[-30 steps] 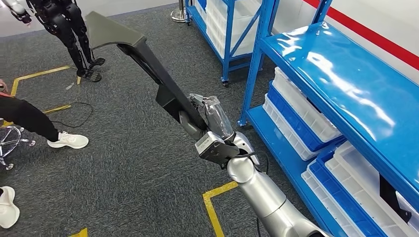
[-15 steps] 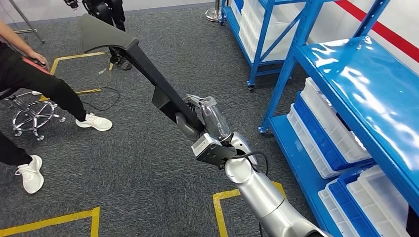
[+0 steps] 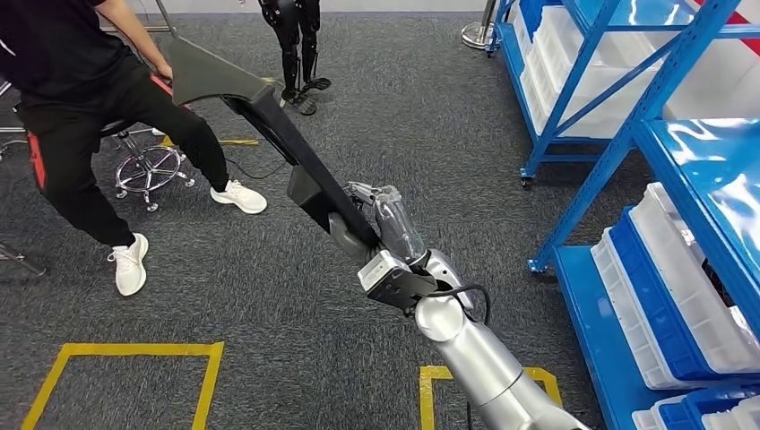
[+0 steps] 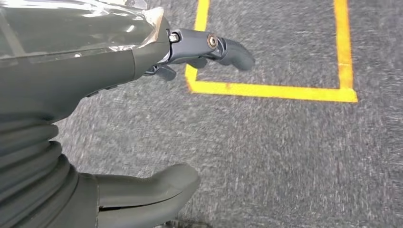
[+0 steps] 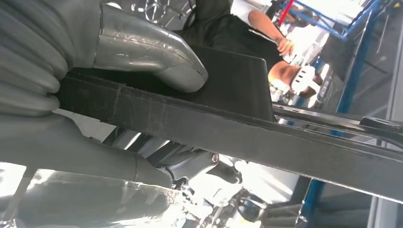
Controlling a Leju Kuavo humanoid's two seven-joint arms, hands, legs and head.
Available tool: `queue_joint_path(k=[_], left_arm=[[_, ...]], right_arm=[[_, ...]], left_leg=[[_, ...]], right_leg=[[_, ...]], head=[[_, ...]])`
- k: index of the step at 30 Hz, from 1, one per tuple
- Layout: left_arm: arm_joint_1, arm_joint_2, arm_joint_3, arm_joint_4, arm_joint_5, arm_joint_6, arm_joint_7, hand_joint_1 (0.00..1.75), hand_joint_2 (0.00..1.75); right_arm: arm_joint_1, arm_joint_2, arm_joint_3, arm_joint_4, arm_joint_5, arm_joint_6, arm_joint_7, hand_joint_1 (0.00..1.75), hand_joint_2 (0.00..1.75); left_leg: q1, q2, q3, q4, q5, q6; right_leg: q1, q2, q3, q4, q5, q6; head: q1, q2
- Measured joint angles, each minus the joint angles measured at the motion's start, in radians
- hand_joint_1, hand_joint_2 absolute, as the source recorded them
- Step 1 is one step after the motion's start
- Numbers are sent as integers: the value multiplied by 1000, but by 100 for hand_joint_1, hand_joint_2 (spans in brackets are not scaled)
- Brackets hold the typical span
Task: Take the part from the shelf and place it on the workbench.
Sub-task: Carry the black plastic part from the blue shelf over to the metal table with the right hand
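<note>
Right robot hand (image 3: 376,224) is gripping a long dark part (image 3: 269,125) above grey carpet (image 3: 269,313) — left robot hand (image 4: 95,95) is hanging w/ fingers apart, holding nothing.

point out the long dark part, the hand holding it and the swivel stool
long dark part (image 3: 269,116): head view, on its straight middle bar.
right hand (image 3: 372,228): head view, on the middle of the hand gripping the part's lower end.
swivel stool (image 3: 146,168): head view, on its chrome star base.
</note>
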Motion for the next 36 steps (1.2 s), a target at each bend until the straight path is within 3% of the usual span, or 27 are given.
queue_joint_path(k=[2,4,6,8,9,10,11,13,15,17,18,20,22,23,24,25,27,28,30,31,32,33,35,36], left_arm=[[5,2,0,0,0,1,1,0,175],[9,3,0,0,0,4,2,0,175],[10,3,0,0,1,9,2,0,175],[10,2,0,0,2,13,2,0,175],[11,2,0,0,2,14,2,0,175],[12,2,0,0,3,15,2,0,175],[12,2,0,0,3,15,2,0,175],[12,2,0,0,3,15,2,0,175],[11,3,0,0,3,13,1,0,175],[12,4,0,0,4,7,-1,0,175],[12,4,0,0,5,2,-4,0,175],[13,6,0,0,7,-10,-10,0,175],[12,7,0,0,7,-22,-16,0,175],[13,8,0,0,7,-27,-17,0,175],[16,8,0,0,7,-31,-18,0,175],[20,8,0,0,7,-34,-18,0,175],[27,7,0,0,6,-37,-18,0,175],[29,8,0,0,6,-37,-18,0,175],[33,8,1,0,6,-37,-20,0,175],[38,8,0,0,6,-37,-20,0,175],[43,8,0,0,6,-37,-21,0,175],[48,8,0,0,5,-36,-21,0,175],[52,6,0,0,4,-36,-21,0,175],[51,4,0,0,3,-36,-21,0,175]], right_arm=[[9,1,-4,-5,-3,-1,0,175,175],[14,4,-5,-13,-4,-2,-1,175,175],[21,6,-8,-21,-4,-3,-1,175,175],[29,6,-10,-24,-5,-4,-1,175,175],[32,6,-11,-24,-5,-4,-1,175,175],[34,6,-11,-25,-5,-4,-1,175,175],[35,6,-11,-26,-5,-4,-1,175,175],[35,6,-12,-30,-5,-4,-1,175,175],[36,7,-14,-34,-6,-4,-1,175,175],[38,8,-14,-38,-6,-4,0,175,175],[41,8,-16,-42,-6,-4,0,175,175],[49,8,-24,-54,-6,-7,0,175,175],[64,1,-38,-64,-7,-10,0,175,175],[74,-3,-47,-68,-7,-11,0,175,175],[83,-8,-54,-72,-7,-12,1,175,175],[91,-12,-59,-77,-6,-13,1,175,175],[100,-17,-66,-87,-6,-13,0,175,175],[103,-18,-68,-92,-6,-13,-1,175,175],[113,-21,-73,-101,-6,-13,-2,175,175],[119,-22,-76,-104,-6,-14,-2,175,175],[123,-22,-78,-108,-6,-14,-3,175,175],[126,-22,-80,-112,-6,-15,-3,175,175],[129,-22,-82,-121,-6,-17,-3,175,175],[131,-23,-85,-125,-6,-18,-3,175,175]], left_leg=[[4,-8,-6,-1,1,-12],[3,42,-27,40,-26,-20],[3,110,-85,158,-88,-26],[6,132,-146,276,-131,-30],[6,135,-154,290,-127,-30],[6,140,-141,262,-105,-30],[6,151,-107,200,-72,-27],[-2,200,-33,65,-25,-17],[-12,222,-5,14,-16,-6],[-13,192,-3,9,-14,4],[-11,179,2,3,-12,9],[-3,152,13,-9,-6,20],[-1,121,14,-10,-5,24],[0,103,14,-10,-5,24],[0,85,14,-9,-5,24],[1,69,15,-8,-5,23],[4,39,14,-3,-7,18],[3,25,12,1,-9,13],[2,4,5,6,-10,0],[2,-5,2,5,-8,-5],[4,-11,-1,4,-7,-9],[4,0,-3,7,-10,-12],[3,62,-28,62,-46,-19],[3,101,-56,123,-80,-22]], right_leg=[[1,-22,5,-2,4,-16],[-2,-44,9,-7,8,-32],[2,-69,11,-9,6,-43],[9,-99,12,-9,2,-49],[12,-113,12,-8,0,-51],[13,-127,14,-8,-3,-52],[14,-140,16,-8,-5,-51],[21,-161,23,-8,-13,-46],[28,-180,28,-8,-20,-36],[31,-199,33,-10,-27,-26],[30,-191,34,-4,-34,-22],[27,-135,8,64,-69,-23],[21,-81,-61,201,-119,-30],[20,-73,-94,258,-135,-28],[18,-70,-112,280,-134,-23],[16,-68,-111,262,-116,-13],[4,-41,-60,129,-51,11],[-1,-23,-33,65,-23,16],[-4,-4,-6,6,1,8],[0,-13,-4,6,3,-1],[-1,-23,-3,6,5,-9],[-1,-32,-2,4,7,-15],[-3,-54,0,1,9,-30],[1,-66,0,0,8,-36]], head=[[0,0],[-5,0],[-9,0],[-9,0],[-10,0],[-10,0],[-10,0],[-9,0],[-8,0],[-8,0],[-7,0],[-6,0],[-3,0],[-1,0],[-1,0],[-1,0],[-1,0],[-1,0],[-2,0],[-2,0],[-2,0],[-2,0],[-6,0],[-7,0]])
